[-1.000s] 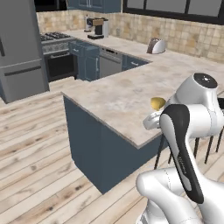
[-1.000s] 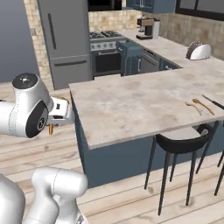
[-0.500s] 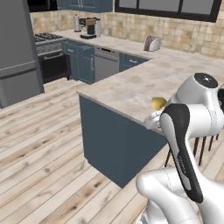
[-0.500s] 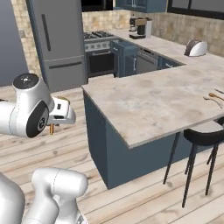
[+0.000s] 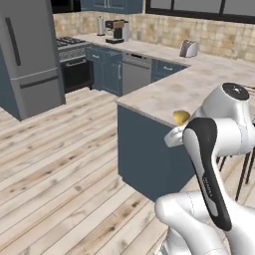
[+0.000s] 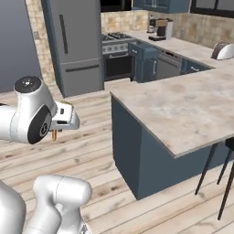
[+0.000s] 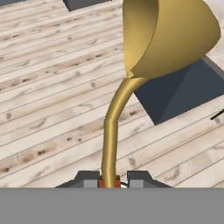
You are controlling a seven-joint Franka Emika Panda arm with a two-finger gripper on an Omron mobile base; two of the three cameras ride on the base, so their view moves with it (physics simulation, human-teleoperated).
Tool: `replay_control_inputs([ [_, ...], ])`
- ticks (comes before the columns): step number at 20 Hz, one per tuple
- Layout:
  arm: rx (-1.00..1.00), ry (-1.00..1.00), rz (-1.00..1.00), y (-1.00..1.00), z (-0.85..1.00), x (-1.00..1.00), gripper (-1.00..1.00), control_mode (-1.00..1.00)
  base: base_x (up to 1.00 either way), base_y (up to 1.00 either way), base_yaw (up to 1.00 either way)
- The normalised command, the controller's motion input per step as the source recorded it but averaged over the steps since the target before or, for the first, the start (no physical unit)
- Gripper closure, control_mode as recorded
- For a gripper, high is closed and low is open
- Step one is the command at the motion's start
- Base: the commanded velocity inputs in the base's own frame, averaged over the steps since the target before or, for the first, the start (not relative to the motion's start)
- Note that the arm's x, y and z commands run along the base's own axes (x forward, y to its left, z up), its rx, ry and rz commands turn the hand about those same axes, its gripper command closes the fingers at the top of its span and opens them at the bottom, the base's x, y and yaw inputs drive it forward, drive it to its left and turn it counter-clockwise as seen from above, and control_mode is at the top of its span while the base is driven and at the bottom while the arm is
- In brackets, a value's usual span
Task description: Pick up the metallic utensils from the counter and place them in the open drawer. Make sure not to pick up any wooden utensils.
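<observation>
- Both base views have shifted since a second ago: the counter (image 5: 164, 97) now sits further right in the left base view, and in the right base view the fridge (image 6: 73, 43) stands larger at upper centre, so the base has driven; the arm's pose looks unchanged.
- In the hand view the pincer (image 7: 111, 180) is closed narrow on the handle end of the golden spoon (image 7: 162, 39), at the bottom centre of the frame.
- From the grip the spoon's handle rises and curves to the round bowl, which fills the upper right of that frame.
- Behind the spoon lie wooden floor planks (image 7: 48, 87) and the dark blue corner of the counter base (image 7: 183, 94).
- In the left base view the spoon's bowl (image 5: 181, 117) shows as a yellow knob just left of the arm's white wrist, in front of the counter edge.
- In the right base view a small golden tip (image 6: 54, 135) hangs below the hand at centre left, over the floor.
</observation>
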Motion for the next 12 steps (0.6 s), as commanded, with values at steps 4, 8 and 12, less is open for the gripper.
replay_control_inputs([
  [4, 0.00, 0.00, 0.00, 0.00, 0.00, 0.00, 1.00, 1.00, 0.78, 0.73, 0.12],
  [8, 0.00, 0.00, 0.00, 0.00, 0.00, 0.00, 1.00, 1.00, 1.00, 0.44, 0.11],
  [12, 0.00, 0.00, 0.00, 0.00, 0.00, 0.00, 1.00, 1.00, 1.00, 0.33, 0.11],
])
